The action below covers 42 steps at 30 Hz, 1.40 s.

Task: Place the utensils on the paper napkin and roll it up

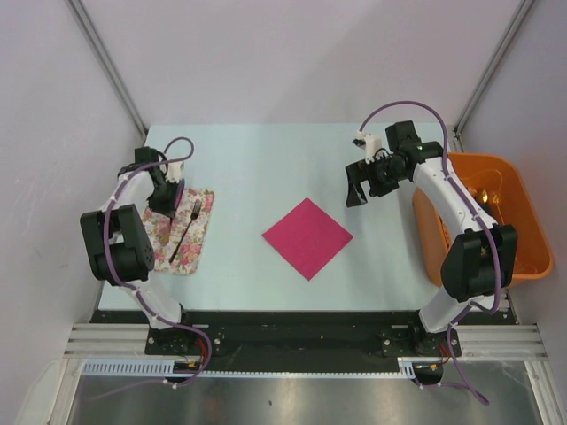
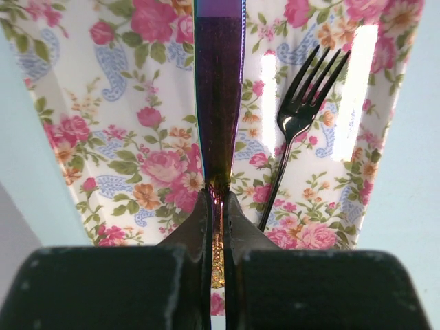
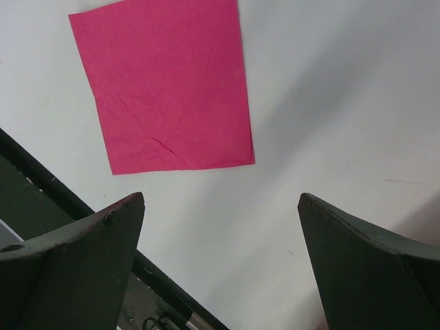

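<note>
1. I saw the left tool clamped shut on a purple utensil. Its two fingers pinched the narrow, gold-tinted end, and the flat, shiny length ran out past the fingertips.
2. That utensil hung over the floral mat at the left edge of the tabletop. I could not tell whether it touched the cloth.
3. A dark fork lay flat on the same mat, just to the right of the held piece and apart from it. Its tines pointed toward the far side and its thin handle slanted back toward the near side.
4. The paper napkin lay flat near the middle of the tabletop, turned like a diamond with one corner toward the near edge. It was well apart from the mat and nothing lay on it.
5. The right tool hung above the tabletop on the far right with its jaws spread wide and nothing between them. It sat beyond the napkin's far-right side.
6. An orange tub stood at the right edge, beside the right arm.
</note>
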Tool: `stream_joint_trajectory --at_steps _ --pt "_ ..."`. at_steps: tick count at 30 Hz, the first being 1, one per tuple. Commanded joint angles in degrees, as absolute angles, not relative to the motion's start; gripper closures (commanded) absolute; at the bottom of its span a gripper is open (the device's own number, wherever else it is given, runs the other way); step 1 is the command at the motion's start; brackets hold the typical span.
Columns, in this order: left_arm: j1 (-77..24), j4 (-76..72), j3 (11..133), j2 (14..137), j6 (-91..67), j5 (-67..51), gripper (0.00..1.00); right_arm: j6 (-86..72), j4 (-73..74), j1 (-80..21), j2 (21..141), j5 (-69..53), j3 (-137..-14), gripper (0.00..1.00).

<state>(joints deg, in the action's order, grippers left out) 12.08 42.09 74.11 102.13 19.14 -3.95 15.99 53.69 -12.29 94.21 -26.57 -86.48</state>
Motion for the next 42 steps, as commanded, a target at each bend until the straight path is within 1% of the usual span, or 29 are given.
stream_joint_trajectory --at_steps 1,4,9,12,13,17,19,20,21,22,24,27,31,38,42 --pt "12.4 41.8 76.7 96.6 19.6 -5.9 1.0 14.6 52.6 -12.4 92.6 -29.2 -89.1 0.0" --pt "12.3 41.0 77.9 94.5 18.1 -8.2 1.0 13.1 52.3 -12.5 92.4 -30.1 -89.9 0.0" --pt "12.0 42.4 81.1 91.3 12.5 -14.5 1.0 9.4 47.2 -12.4 90.8 -32.3 -88.2 0.0" --pt "9.5 42.8 81.9 89.0 6.6 -16.1 1.0 8.6 46.2 -12.4 90.8 -32.4 -87.6 0.0" --pt "7.1 42.8 81.5 88.2 3.4 -16.0 1.0 8.5 46.3 -12.2 91.0 -32.3 -87.5 0.0" --pt "-1.3 42.3 80.3 85.8 -5.8 -11.3 1.0 8.0 46.3 -11.3 91.5 -31.8 -86.3 0.0" --pt "-7.3 41.8 79.7 85.0 -10.6 -8.6 1.0 7.8 46.3 -10.6 91.5 -31.7 -85.7 0.0" --pt "-9.6 41.5 79.5 84.8 -11.8 -2.7 1.0 7.7 46.3 -9.9 91.6 -31.6 -85.4 0.0" --pt "-14.5 41.5 79.6 85.1 -13.1 -0.2 1.0 7.6 46.3 -9.4 91.3 -31.6 -85.2 0.0" --pt "-16.6 41.7 79.6 85.4 -16.2 2.3 1.0 7.7 46.4 -9.1 91.4 -31.5 -85.0 0.0" --pt "-22.0 42.6 80.4 87.8 -19.5 3.2 1.0 8.0 46.4 -7.7 91.1 -31.2 -84.3 0.0" --pt "-27.6 43.8 82.5 91.0 -24.8 3.4 1.0 8.2 46.8 -6.2 90.5 -31.0 -83.5 0.0" --pt "-30.9 45.3 85.6 99.4 -33.3 -1.7 1.0 8.7 47.4 -3.3 88.0 -30.5 -81.3 0.0" --pt "-37.5 45.5 92.2 109.6 -39.3 -2.6 1.0 9.1 47.9 -1.7 81.5 -29.0 -76.3 0.0" --pt "-40.2 44.4 93.9 112.8 -41.7 -2.5 1.0 9.9 48.3 -1.5 78.8 -27.8 -73.9 0.0"
